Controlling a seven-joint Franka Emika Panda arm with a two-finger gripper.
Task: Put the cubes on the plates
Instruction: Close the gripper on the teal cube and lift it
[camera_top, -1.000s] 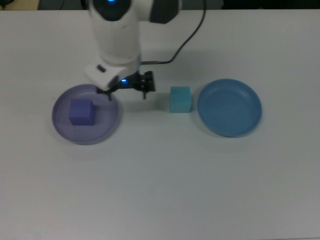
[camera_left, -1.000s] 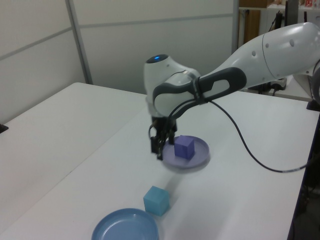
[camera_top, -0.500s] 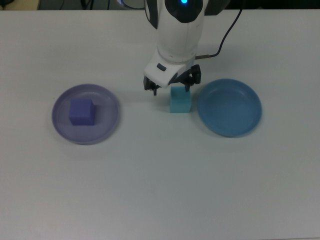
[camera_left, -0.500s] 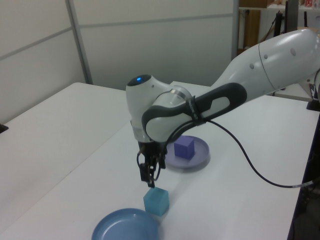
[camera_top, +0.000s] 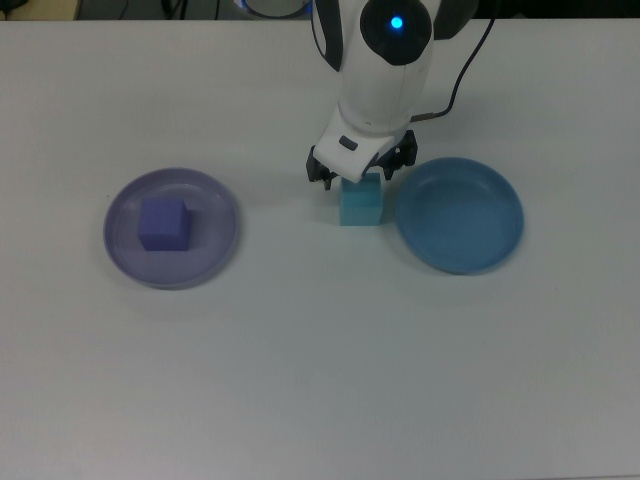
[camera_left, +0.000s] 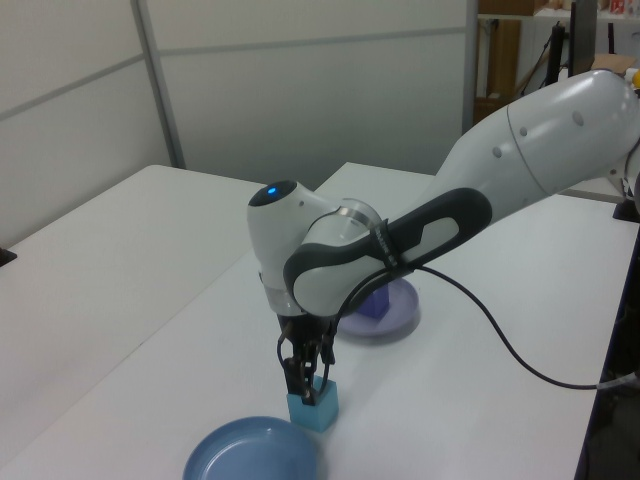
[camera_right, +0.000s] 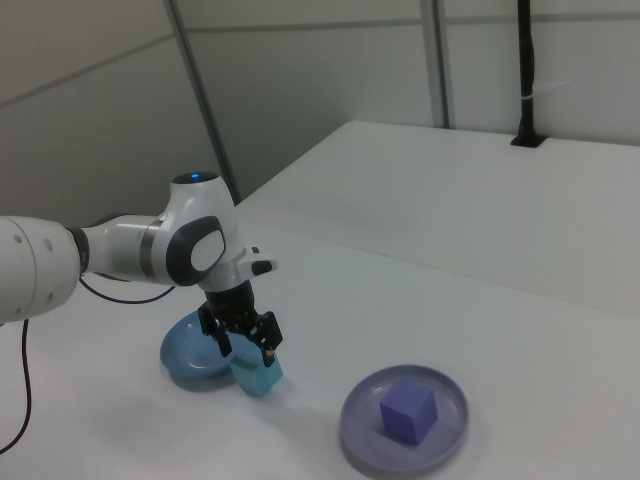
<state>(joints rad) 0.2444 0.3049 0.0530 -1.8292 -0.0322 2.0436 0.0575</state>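
Turquoise cube (camera_top: 360, 204): one unit, foam-like, resting on the white surface (camera_top: 320, 360), between the two plates and just beside the blue plate (camera_top: 460, 214) on the top view's right; not yet on any plate. Purple cube (camera_top: 163, 224): one unit, lying inside the lavender plate (camera_top: 130, 262) on the top view's left; this half of the task reads as done. Blue plate: empty. Step in hand, as judged: the grasp of the turquoise cube. Tool (camera_top: 360, 171): positioned directly above the turquoise cube, fingers spread wide enough to span the cube, one fingertip showing to each side of its upper far edge in the top view; in the left view the tool (camera_left: 303, 385) has its tips down around the top of the turquoise cube (camera_left: 314, 405); in the right view the tool (camera_right: 247, 345) likewise straddles it. Holds nothing. Whether a finger touches a cube face cannot be told. Next move, as judged: lower a little further if needed, close squarely on two opposite faces, lift clear of the surface, carry a short way toward the blue plate, clear its raised rim, and release inside.
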